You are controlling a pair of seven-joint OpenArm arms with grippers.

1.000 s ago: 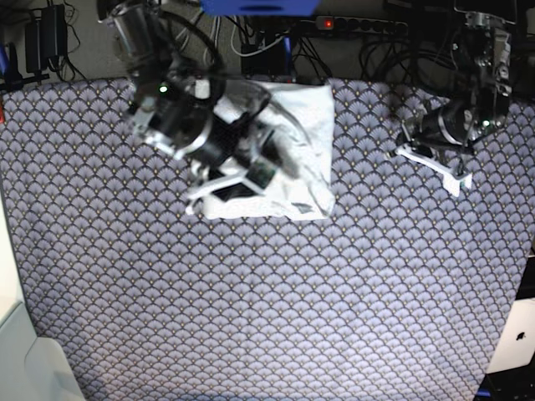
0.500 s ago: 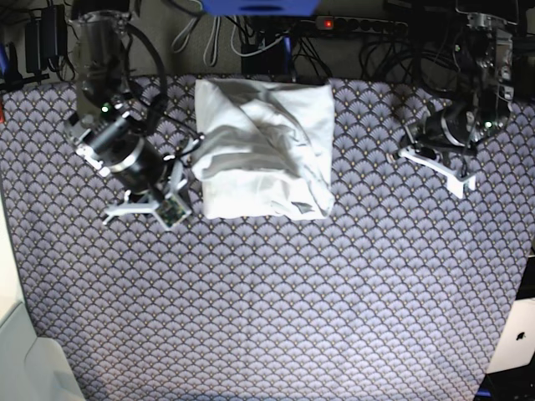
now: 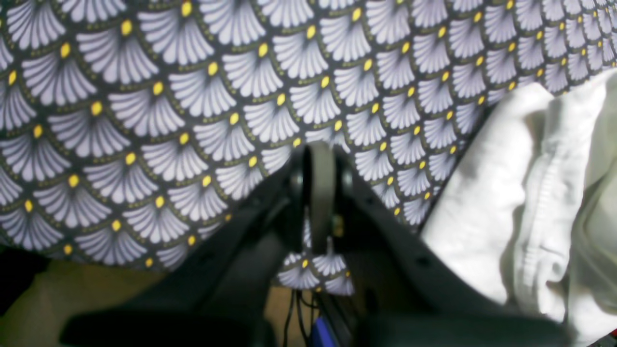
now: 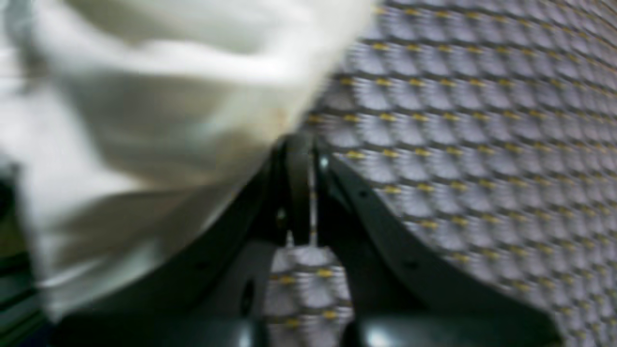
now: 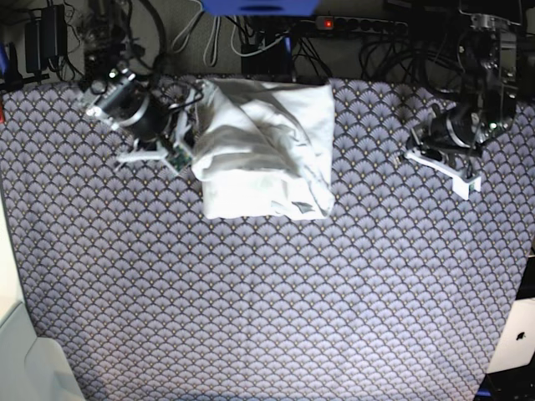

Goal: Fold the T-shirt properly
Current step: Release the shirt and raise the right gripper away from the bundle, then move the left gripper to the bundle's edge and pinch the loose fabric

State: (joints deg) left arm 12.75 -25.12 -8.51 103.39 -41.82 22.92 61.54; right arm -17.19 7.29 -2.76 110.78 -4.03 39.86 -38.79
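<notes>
The white T-shirt [image 5: 266, 150] lies folded into a rumpled rectangle at the back middle of the patterned table. My right gripper [image 5: 171, 157] sits against the shirt's left edge. In the right wrist view its jaws [image 4: 301, 188] are shut, and the blurred T-shirt [image 4: 144, 120] reaches right up to the fingertips; I see no cloth between them. My left gripper [image 5: 443, 165] hangs high over the table well to the right of the shirt. The left wrist view shows it [image 3: 320, 183] shut on nothing, with the T-shirt [image 3: 530, 193] off to one side.
The scallop-patterned tablecloth [image 5: 267, 292] covers the whole table. Cables and a power strip [image 5: 351, 25] run along the back edge. White objects stand at the front left corner [image 5: 25, 359] and the front right corner [image 5: 514, 334].
My right arm left the top of the shirt, swung out to the left, then came back to its left edge, and its jaws closed. The left arm barely moved.
</notes>
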